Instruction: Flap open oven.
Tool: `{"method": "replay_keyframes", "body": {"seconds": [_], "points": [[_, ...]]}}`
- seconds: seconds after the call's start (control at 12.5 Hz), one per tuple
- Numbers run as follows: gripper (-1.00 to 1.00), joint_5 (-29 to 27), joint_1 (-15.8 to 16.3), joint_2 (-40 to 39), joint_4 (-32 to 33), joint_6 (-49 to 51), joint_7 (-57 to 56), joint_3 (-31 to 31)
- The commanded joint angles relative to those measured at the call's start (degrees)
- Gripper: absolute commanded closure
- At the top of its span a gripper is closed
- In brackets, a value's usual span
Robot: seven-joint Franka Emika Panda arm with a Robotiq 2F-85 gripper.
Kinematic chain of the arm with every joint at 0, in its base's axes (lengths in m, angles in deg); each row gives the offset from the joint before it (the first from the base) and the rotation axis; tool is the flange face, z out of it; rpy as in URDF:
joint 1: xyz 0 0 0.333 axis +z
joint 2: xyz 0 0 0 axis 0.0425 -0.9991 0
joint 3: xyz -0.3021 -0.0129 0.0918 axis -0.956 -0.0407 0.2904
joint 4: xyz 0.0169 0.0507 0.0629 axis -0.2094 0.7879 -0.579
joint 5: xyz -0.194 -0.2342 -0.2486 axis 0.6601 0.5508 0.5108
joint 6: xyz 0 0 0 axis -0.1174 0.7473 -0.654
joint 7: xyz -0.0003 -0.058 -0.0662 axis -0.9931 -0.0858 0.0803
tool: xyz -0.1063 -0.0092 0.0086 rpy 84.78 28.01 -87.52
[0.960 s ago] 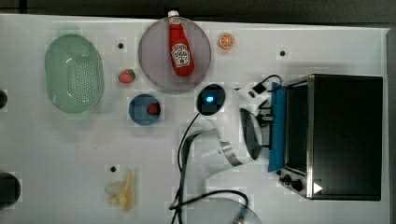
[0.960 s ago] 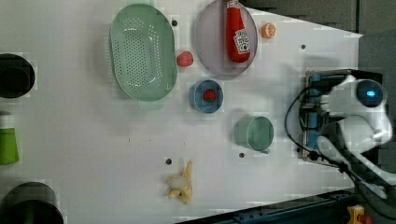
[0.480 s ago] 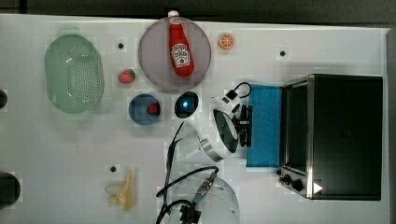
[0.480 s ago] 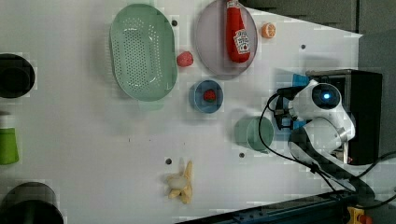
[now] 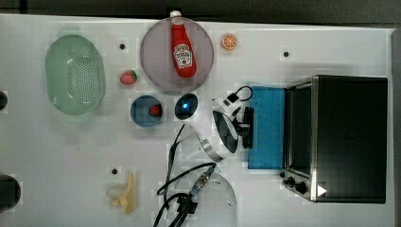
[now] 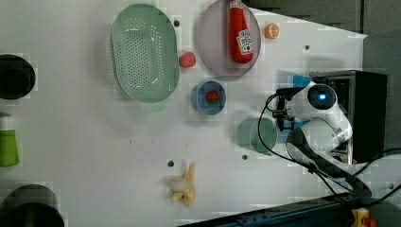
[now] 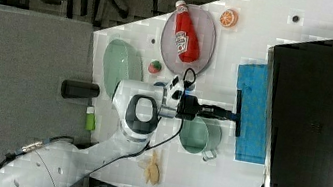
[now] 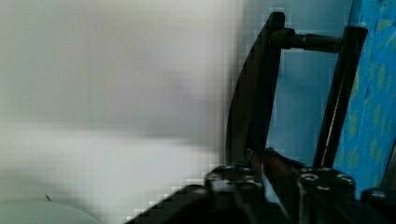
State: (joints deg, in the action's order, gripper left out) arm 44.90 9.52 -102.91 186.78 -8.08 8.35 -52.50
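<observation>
Pincer (image 5: 248, 127) is clamping the dark bar handle (image 7: 237, 113), jaws nearly shut, and dragging the blue glass door (image 5: 267, 126) from upright down to lying flat beside the oven (image 5: 347, 137), which is sitting at the worktop (image 5: 71, 179) edge. Opening is looking basically finished; finger contact is staying hard to make out behind the wrist body, and the oven interior is staying hidden.

Bright, even overhead light on the white table (image 5: 56, 156); soft, faint shadows beside objects. Blocky and coarse throughout. Blurred close up from the wrist; dim beyond the table's edges.

tool (image 8: 261, 163) tips perhaps hidden behind handle (image 8: 254, 88)
</observation>
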Motion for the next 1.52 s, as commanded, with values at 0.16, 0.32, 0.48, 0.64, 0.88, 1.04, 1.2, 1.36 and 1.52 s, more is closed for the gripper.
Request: {"method": "replay_keyframes", "body": {"seconds": [0.16,0.32,0.48,0.64,0.88,1.04,1.2,1.36,1.52], "points": [[0.65,-2.13,0.45,0.09,-3.08,-2.24,4.34,0.68],[0.65,-7.23,0.47,3.12,-3.47,-2.57,4.35,1.37],[0.65,-13.21,0.47,7.13,-3.63,-2.42,4.35,1.65],[0.65,-21.21,0.43,12.1,-4.16,-0.89,4.35,1.64],[0.65,-32.99,0.43,20.24,-7.34,9.07,4.78,1.66],[0.65,-39.75,0.39,24.59,-12.31,20.11,7.16,1.31],[0.65,-40.66,0.36,27.27,-18.47,30.17,11.68,1.13],[0.65,-40.66,0.4,28.75,-23.8,36.48,16.28,1.32],[0.65,-40.66,0.39,29.71,-27.03,40.27,17.86,1.26]]}}
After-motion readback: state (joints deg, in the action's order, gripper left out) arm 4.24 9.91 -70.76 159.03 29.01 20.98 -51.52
